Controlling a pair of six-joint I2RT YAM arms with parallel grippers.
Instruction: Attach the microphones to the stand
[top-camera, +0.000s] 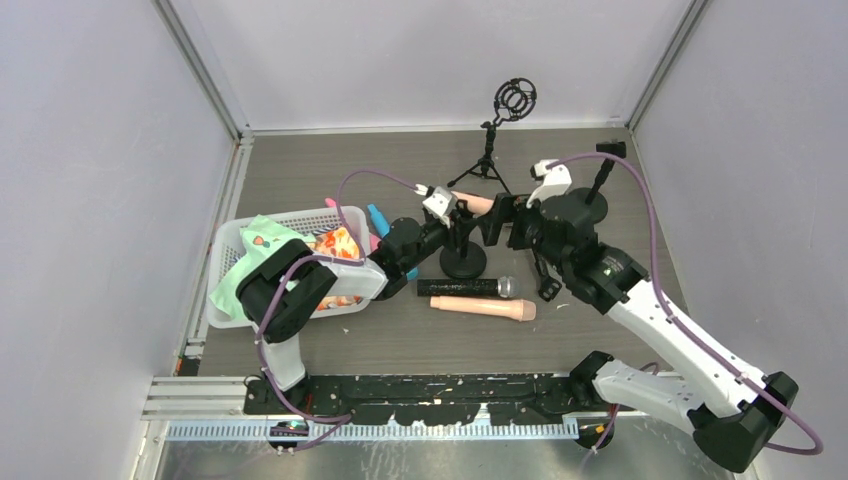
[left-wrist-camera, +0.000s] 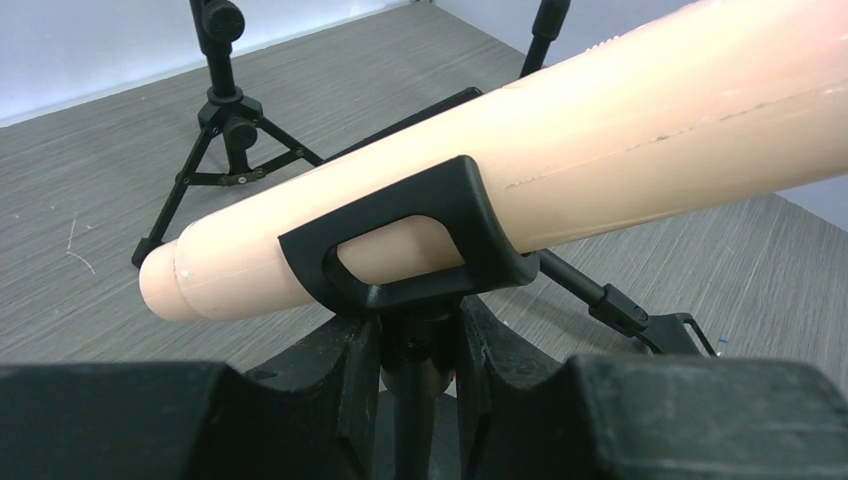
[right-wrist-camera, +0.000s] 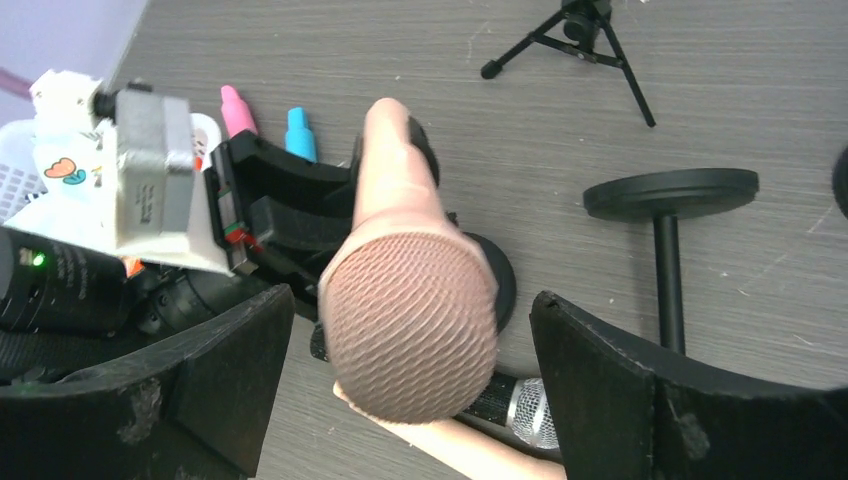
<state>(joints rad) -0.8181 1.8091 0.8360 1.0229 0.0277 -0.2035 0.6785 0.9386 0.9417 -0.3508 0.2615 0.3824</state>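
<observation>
A peach-beige microphone (left-wrist-camera: 600, 140) lies in the black clip (left-wrist-camera: 400, 235) atop the round-based stand (top-camera: 463, 263). Just below that clip, my left gripper (left-wrist-camera: 420, 365) is shut on the stand's thin pole. My right gripper (right-wrist-camera: 410, 395) is open, and its two fingers stand clear on either side of this microphone's mesh head (right-wrist-camera: 410, 320) without touching it. A black microphone with a silver head (top-camera: 467, 288) and a second peach one (top-camera: 485, 308) lie on the table in front of the stand. A blue microphone (top-camera: 378, 217) lies beside the basket.
A white basket (top-camera: 292, 216) of cloth and packets stands at the left. A tripod stand with a ring mount (top-camera: 490, 160) is at the back. Another round-based stand (top-camera: 582, 208) is just behind my right wrist. A pink stick (right-wrist-camera: 236, 108) lies by the blue microphone.
</observation>
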